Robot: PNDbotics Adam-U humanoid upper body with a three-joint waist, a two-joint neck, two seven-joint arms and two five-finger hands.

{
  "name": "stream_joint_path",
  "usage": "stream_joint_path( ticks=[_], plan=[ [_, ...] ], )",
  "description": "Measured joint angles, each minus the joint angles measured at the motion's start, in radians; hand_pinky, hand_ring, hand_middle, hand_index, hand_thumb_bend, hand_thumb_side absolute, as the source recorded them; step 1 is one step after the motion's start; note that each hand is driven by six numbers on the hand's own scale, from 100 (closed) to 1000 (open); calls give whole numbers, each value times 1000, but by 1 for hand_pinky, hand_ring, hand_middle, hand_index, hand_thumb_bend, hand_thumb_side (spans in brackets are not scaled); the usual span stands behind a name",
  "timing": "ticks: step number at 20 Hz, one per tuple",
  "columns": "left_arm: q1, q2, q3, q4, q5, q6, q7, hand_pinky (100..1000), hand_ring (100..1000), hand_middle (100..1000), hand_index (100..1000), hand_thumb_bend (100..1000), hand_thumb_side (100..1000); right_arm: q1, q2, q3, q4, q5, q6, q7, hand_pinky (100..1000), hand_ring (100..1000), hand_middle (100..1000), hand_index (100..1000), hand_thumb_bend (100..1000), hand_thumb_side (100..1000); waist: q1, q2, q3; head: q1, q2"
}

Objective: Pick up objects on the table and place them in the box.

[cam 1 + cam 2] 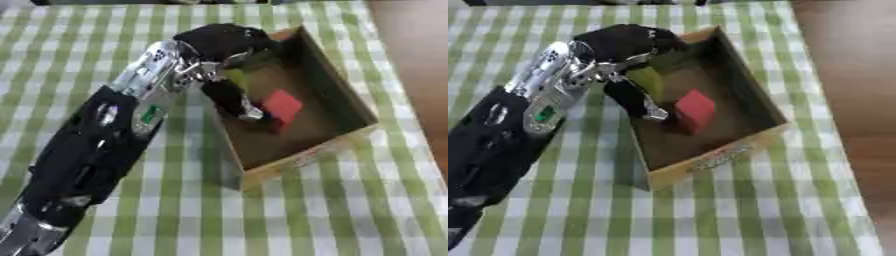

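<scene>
Left eye view: left hand [229, 42] reaches over the box [343, 102], fingers spread open around a yellow-green object [648, 82] inside it. Red block [282, 107] sits in the box, just beside the hand's thumb.

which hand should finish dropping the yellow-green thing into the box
Left. The left hand is already over the box, with the yellow-green object at its fingers beside the red block. The right hand is not in view.
</scene>
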Motion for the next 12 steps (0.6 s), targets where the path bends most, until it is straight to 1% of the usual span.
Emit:
stream_joint_path(
  ticks=[1, 2, 3, 4, 5, 7, 8, 11, 12],
  plan=[
    [0, 0, 0, -2, 2, 1, 0, 829, 888, 874, 975, 633, 671, 0, 0, 0, 0, 0, 0, 0, 865, 613, 509, 783, 100, 241, 0, 0, 0, 0, 0],
    [0, 0, 1, -6, 4, 1, 1, 805, 861, 857, 961, 370, 638, 0, 0, 0, 0, 0, 0, 0, 863, 615, 515, 783, 100, 218, 0, -1, 1, 0, 0],
    [-1, 1, 4, -13, 9, 4, 3, 787, 845, 843, 949, 219, 587, 1, 0, -2, 0, 0, -1, -2, 863, 615, 515, 783, 100, 213, 0, -3, 8, -2, 1],
    [-5, 8, 13, -27, 16, 8, 9, 777, 836, 835, 942, 150, 569, 4, 0, -6, 0, 0, -2, -6, 863, 615, 516, 783, 100, 211, -1, -7, 18, -7, 1],
    [-7, 24, 29, -45, 25, 14, 18, 745, 811, 815, 918, 100, 523, 8, 0, -8, 0, 1, -2, -11, 862, 613, 516, 782, 100, 206, -1, -12, 23, -11, 2],
    [-5, 57, 69, -87, 52, 26, 42, 722, 789, 801, 897, 100, 520, 16, -4, -15, 0, 4, -2, -20, 862, 613, 516, 782, 100, 205, -3, -17, 31, -22, 6],
    [-2, 75, 92, -112, 67, 36, 56, 710, 779, 794, 885, 100, 537, 20, -6, -18, 0, 7, -3, -23, 862, 612, 516, 782, 100, 200, -3, -18, 39, -28, 10],
    [23, 134, 162, -186, 112, 63, 102, 710, 779, 794, 885, 100, 537, 26, -10, -19, 0, 12, -3, -32, 862, 612, 516, 782, 100, 200, -2, -20, 45, -39, 16],
    [32, 149, 176, -211, 128, 71, 117, 710, 779, 794, 885, 100, 537, 26, -11, -19, 0, 14, -3, -34, 862, 612, 516, 782, 100, 200, -1, -20, 45, -40, 17]
  ],
)
